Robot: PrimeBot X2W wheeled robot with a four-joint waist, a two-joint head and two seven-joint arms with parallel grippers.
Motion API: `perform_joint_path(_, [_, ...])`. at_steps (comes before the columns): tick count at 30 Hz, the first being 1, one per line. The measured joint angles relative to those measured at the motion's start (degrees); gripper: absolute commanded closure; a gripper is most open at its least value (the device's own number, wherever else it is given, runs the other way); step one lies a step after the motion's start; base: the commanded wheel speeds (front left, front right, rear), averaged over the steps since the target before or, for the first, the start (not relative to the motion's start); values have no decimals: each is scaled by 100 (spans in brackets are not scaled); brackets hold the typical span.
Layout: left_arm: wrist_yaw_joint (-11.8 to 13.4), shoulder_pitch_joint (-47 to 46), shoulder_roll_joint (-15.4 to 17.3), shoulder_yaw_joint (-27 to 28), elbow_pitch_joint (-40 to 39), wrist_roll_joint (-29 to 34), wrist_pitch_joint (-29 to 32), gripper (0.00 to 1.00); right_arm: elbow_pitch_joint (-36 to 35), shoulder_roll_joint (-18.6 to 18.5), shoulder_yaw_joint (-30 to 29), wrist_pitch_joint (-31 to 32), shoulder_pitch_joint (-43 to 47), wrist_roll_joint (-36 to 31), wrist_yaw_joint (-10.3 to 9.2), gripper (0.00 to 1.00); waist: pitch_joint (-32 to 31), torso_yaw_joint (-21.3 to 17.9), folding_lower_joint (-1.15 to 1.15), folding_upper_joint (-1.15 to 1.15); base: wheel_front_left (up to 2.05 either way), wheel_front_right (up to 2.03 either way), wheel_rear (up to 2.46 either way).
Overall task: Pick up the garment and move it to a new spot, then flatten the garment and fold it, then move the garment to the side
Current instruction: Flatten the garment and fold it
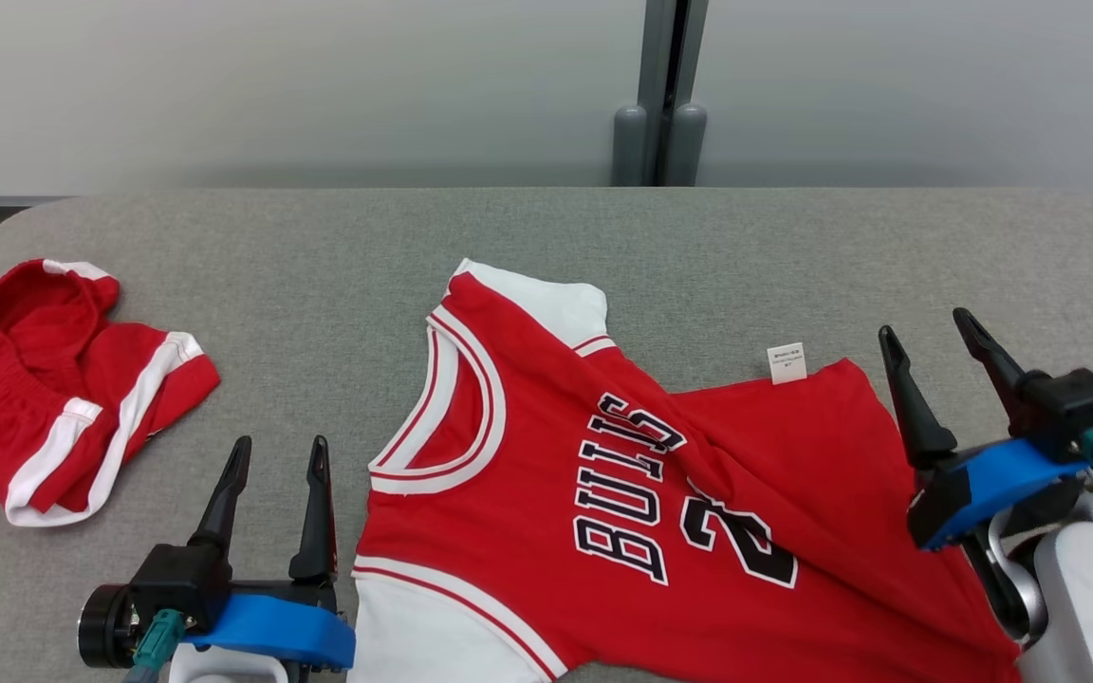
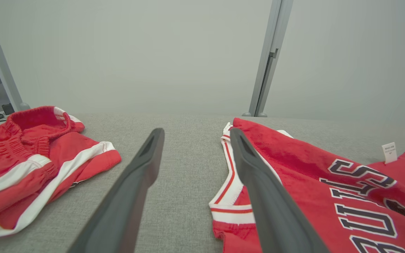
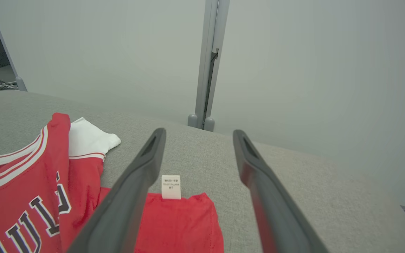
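Observation:
A red jersey (image 1: 622, 484) with white sleeves and black-and-white lettering lies spread but wrinkled on the grey table (image 1: 319, 256), neck toward the left, hem toward the right. A white care tag (image 1: 787, 363) sticks out at its far hem. My left gripper (image 1: 279, 453) stands open just left of the collar, above bare table, nothing between its fingers. My right gripper (image 1: 931, 334) is open above the hem's right corner, empty. The left wrist view has the jersey (image 2: 311, 175) to the right of the gripper (image 2: 195, 135); the right wrist view has the tag (image 3: 171, 187) between the fingers' line.
Red shorts (image 1: 53, 379) with white stripes lie crumpled at the table's left end, also in the left wrist view as shorts (image 2: 30, 158). A grey wall with a vertical post (image 1: 660, 95) stands behind the far edge. Bare table runs along the back and far right.

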Motion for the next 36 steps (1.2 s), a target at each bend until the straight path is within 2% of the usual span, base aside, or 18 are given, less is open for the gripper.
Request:
perform_joint_path(8, [0, -171, 0, -108, 2, -81, 0, 0, 1377, -162, 116, 194, -848, -55, 0, 0, 257, 255, 0, 0, 0, 0, 0])
perform_joint_path(17, [0, -328, 0, -272, 20, -165, 0, 0, 3034, -297, 180, 135, -1304, -56, 0, 0, 536, 506, 0, 0, 0, 0, 0])
perform_joint_path(27, [0, -469, 0, -392, 37, -211, 0, 0, 4361, -197, 360, -12, -1879, -23, 0, 0, 681, 687, -1, 0, 0, 0, 0])
perform_joint_path(28, [0, -474, 0, -398, 41, -219, 0, 0, 4470, -168, 360, 0, -1933, 34, 0, 15, 684, 696, -1, 0, 0, 0, 0])
perform_joint_path(29, [-1, -474, 0, -403, 46, -226, 0, 0, 4590, -155, 388, 62, -1999, 57, -1, 61, 683, 704, -1, 0, 0, 0, 0])
perform_joint_path(30, [0, -476, 0, -411, 53, -235, 0, 0, 4671, -152, 427, 87, -2059, 69, -1, 100, 680, 716, -1, 0, 0, 0, 0])
perform_joint_path(36, [-1, -480, 1, -399, 51, -261, 0, 0, 4873, -141, 648, -11, -2362, 264, 0, 100, 698, 747, -1, 0, 0, 0, 0])
